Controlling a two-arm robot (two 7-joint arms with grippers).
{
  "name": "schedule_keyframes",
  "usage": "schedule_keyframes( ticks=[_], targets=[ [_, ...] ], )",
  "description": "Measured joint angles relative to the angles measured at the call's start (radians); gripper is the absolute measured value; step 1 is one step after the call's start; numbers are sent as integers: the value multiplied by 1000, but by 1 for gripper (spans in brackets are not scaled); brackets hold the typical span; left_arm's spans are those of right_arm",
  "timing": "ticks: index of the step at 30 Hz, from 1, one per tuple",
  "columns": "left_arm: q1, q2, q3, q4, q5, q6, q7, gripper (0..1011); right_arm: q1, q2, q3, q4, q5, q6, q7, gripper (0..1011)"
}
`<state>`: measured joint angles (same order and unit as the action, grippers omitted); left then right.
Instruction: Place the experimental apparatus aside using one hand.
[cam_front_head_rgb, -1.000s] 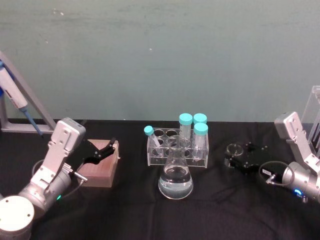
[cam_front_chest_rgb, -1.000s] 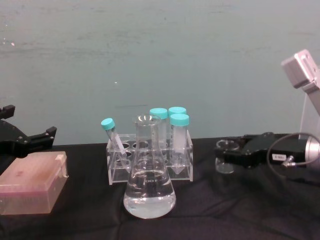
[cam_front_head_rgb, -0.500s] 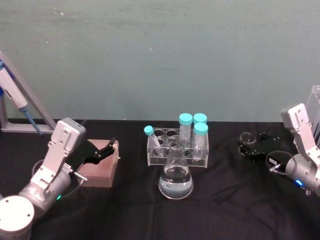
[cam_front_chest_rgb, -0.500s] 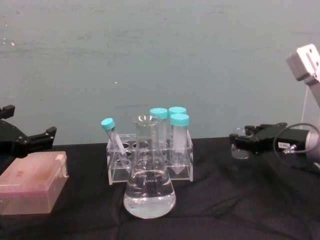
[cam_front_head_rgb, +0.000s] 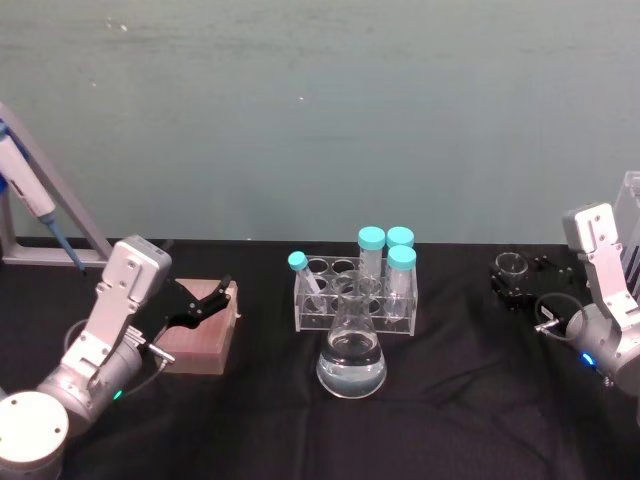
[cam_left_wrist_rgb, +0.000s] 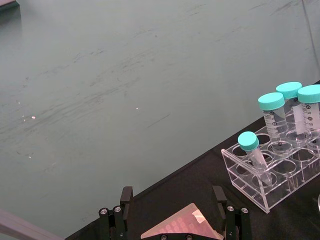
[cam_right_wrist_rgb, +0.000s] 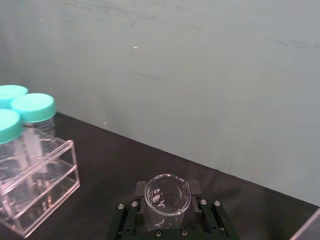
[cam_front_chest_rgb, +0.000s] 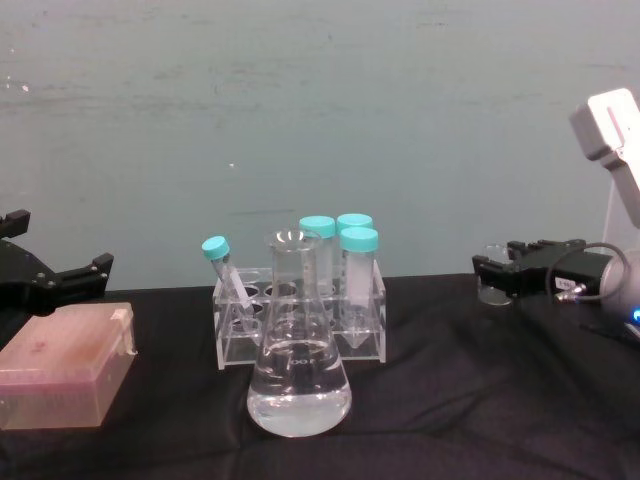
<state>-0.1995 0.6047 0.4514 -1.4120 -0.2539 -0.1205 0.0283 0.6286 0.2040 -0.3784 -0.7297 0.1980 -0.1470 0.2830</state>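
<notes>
1 small glass beaker (cam_right_wrist_rgb: 167, 201) is the piece in hand. It stands upright between the 2 fingers of the right gripper (cam_front_head_rgb: 511, 272), which are closed in against its wall a little under the rim. The upright side pinch presumably keeps it from tipping or slipping; the beaker looks empty. In the chest view it seems to ride clear of the black tablecloth (cam_front_chest_rgb: 450, 400), though I cannot be sure of the gap.

Well off to the robot's left of those jaws, and nearer the robot, is the conical flask (cam_front_head_rgb: 351, 352), part-filled with clear liquid and untouched. Just behind it stands the clear tube rack (cam_front_head_rgb: 355, 296) holding 4 teal-capped tubes, 1 of them leaning. On the outer side of the jaws, at the right edge, is a tall acrylic stand (cam_front_head_rgb: 632, 200); that side is probably the "aside" zone.

The left gripper (cam_left_wrist_rgb: 172, 200) is idle far across the table. Its jaws are spread wide with nothing between them, just over a pink tip box (cam_front_head_rgb: 205, 345).

Change vs 1.0 s ago: the right gripper and beaker were then nearer the rack. At 0.5 s they were farther out. Now they are farther still toward the right edge and back wall. Flask, rack and left arm are unchanged. Judged: carry phase, set-down not yet made.
</notes>
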Motion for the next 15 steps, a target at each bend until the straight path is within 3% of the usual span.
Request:
schedule_keyframes(
  ticks=[15],
  targets=[
    [0,0,0,0,0,0,0,1000,-19,-39,56,-7,-43,15,-147,508]
  ],
)
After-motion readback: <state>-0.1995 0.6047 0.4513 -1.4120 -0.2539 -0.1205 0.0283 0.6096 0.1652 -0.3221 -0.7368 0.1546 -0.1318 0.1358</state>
